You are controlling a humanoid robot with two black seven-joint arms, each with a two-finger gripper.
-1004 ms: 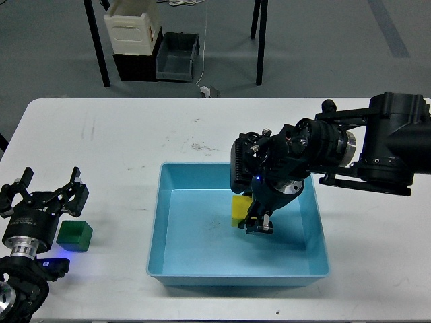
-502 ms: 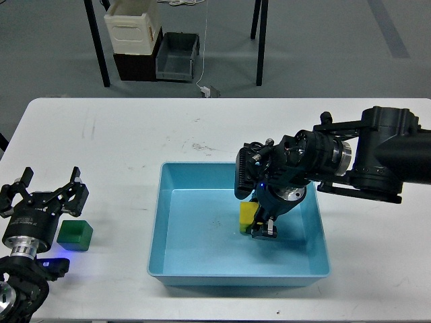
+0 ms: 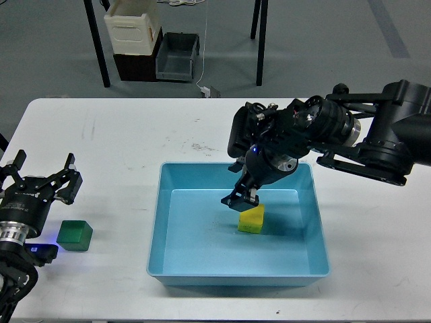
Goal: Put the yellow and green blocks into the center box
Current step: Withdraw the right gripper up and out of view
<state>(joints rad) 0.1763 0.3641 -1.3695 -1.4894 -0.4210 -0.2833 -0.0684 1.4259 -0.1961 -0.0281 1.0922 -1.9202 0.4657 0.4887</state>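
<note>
At center frame, the yellow block [image 3: 252,219] lies on the floor of the blue tray [image 3: 176,272], right of the tray's middle, with the right gripper [image 3: 242,200] poised just above and to its upper left. That claw is seen dark and end-on, so whether its fingers are spread or pressed together cannot be told; nothing shows between them, and the block looks free of it. At lower left of the frame, the green block [image 3: 75,235] sits on the white table [image 3: 121,141], well apart from the tray, with the left gripper [image 3: 40,182] just above and left of it, fingers spread wide and holding nothing. By the look of it, 1 of the 2 blocks is delivered and the task stands about half done, the step in hand being the right arm's clearing away from the tray. The next move seems to fall to the left arm: it would need to bring its spread claw down around the green block, pinch it squarely, lift it over the tray's near-left wall and set it down clear of the yellow one.
</note>
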